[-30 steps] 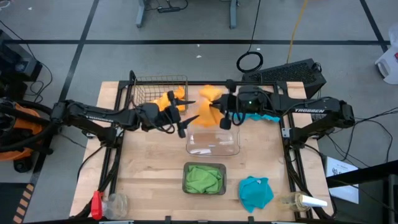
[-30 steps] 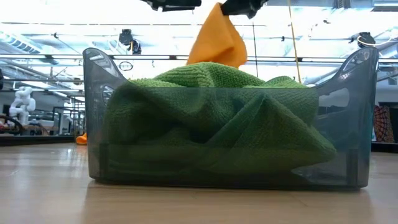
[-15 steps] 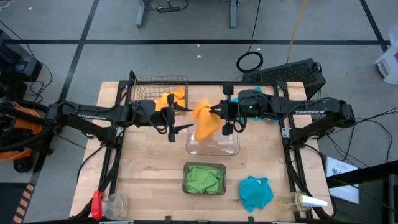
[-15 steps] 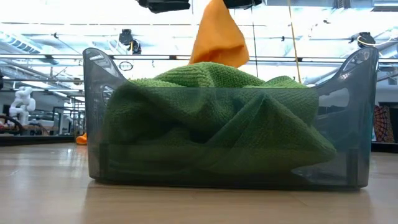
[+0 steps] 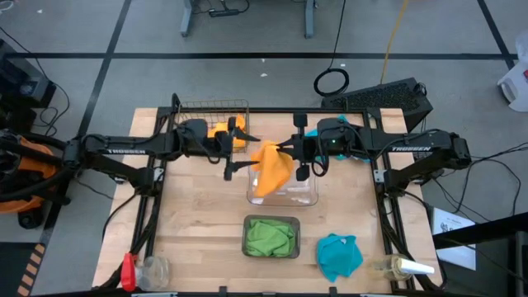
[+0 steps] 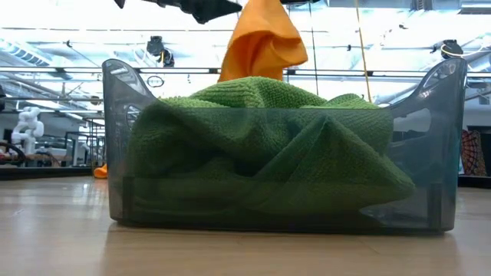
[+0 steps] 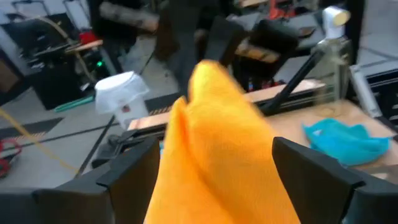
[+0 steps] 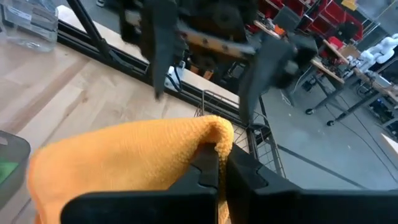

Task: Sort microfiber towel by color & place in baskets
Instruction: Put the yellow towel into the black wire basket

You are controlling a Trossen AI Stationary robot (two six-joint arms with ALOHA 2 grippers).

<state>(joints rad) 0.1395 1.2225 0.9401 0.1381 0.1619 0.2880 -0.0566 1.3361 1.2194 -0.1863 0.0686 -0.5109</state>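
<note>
right gripper (image 5: pixel 290 153) pinching orange towel (image 5: pixel 271 167) above clear tray (image 5: pixel 302 195) near table's far edge; left gripper (image 5: pixel 233 153) spread wide, empty

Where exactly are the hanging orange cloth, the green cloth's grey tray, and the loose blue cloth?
Orange cloth (image 5: pixel 271 167), high view: middle of its hanging folds.
Grey tray (image 6: pixel 449 146), low view: right end wall.
Blue cloth (image 5: pixel 339 256), high view: centre of the crumpled heap on the table.
</note>
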